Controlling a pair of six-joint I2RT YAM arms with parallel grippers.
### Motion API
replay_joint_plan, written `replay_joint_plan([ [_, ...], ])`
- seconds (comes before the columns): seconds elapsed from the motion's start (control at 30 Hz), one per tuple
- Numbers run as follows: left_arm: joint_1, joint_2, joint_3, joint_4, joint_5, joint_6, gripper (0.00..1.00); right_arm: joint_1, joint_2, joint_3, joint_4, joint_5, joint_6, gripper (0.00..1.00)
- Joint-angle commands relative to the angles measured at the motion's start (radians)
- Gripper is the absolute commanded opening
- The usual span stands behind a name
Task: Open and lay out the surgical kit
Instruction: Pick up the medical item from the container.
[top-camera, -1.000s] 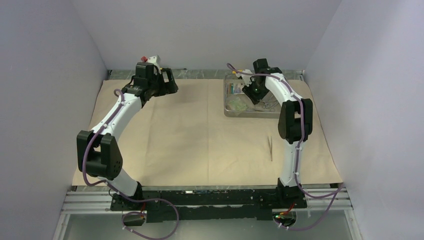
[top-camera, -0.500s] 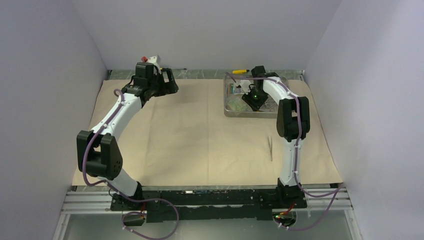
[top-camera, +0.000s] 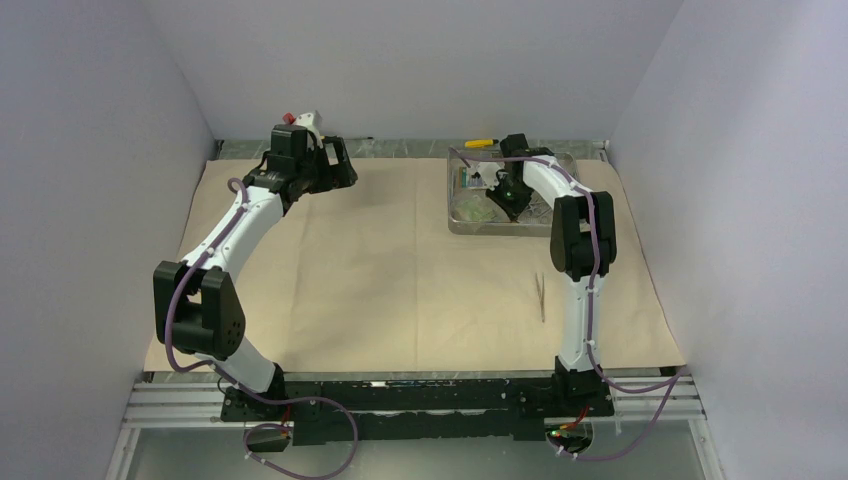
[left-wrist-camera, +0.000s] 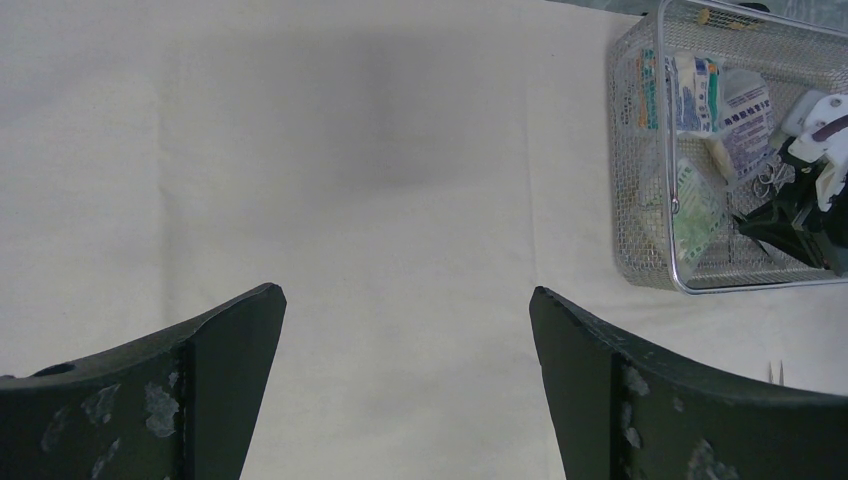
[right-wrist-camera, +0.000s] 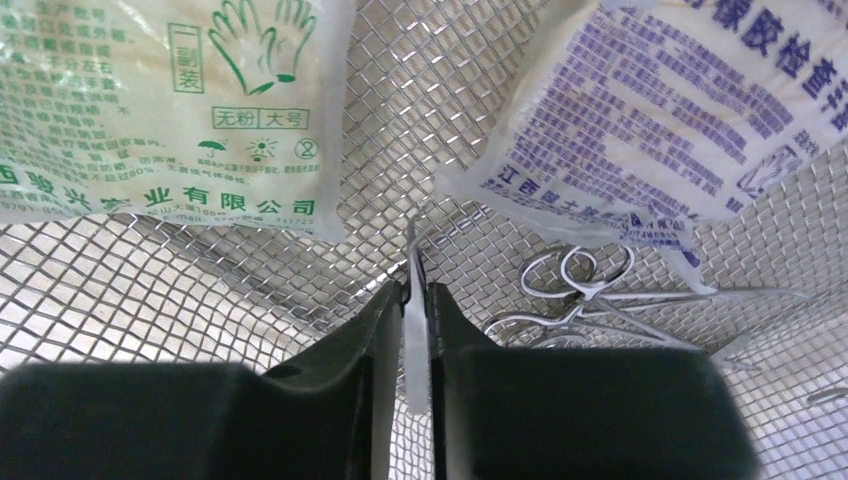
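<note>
The beige wrap cloth (top-camera: 400, 270) lies spread flat. The wire-mesh tray (top-camera: 455, 215) stands on it at the back right. My right gripper (right-wrist-camera: 413, 290) is down inside the tray, shut on a thin flat steel instrument (right-wrist-camera: 412, 330) that looks like tweezers. Next to it lie a green-printed glove packet (right-wrist-camera: 170, 110), a blue-printed packet (right-wrist-camera: 690, 110) and scissor-handled clamps (right-wrist-camera: 590, 295). Another pair of tweezers (top-camera: 541, 297) lies on the cloth in front of the tray. My left gripper (left-wrist-camera: 405, 295) is open and empty above the cloth's back left.
A yellow-handled screwdriver (top-camera: 480, 143) lies behind the tray at the back edge. Grey walls close in the left, back and right sides. The cloth (left-wrist-camera: 350, 180) shows bare below my left gripper, with the tray (left-wrist-camera: 665, 200) to its right.
My right gripper has dropped lower into the tray. The left arm has not moved.
</note>
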Motion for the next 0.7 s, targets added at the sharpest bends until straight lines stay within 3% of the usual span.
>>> replay_joint_plan([
  [0.0, 0.005, 0.010, 0.049, 0.018, 0.015, 0.006, 0.98, -0.004, -0.026, 0.049, 0.001, 0.012, -0.014, 0.12],
  [0.2, 0.007, 0.014, 0.053, 0.017, 0.023, 0.006, 0.98, -0.006, -0.069, 0.049, -0.003, 0.031, -0.025, 0.01],
  [0.67, 0.008, 0.001, 0.041, 0.050, 0.038, 0.009, 0.98, -0.010, -0.292, 0.035, 0.125, -0.051, -0.013, 0.00],
])
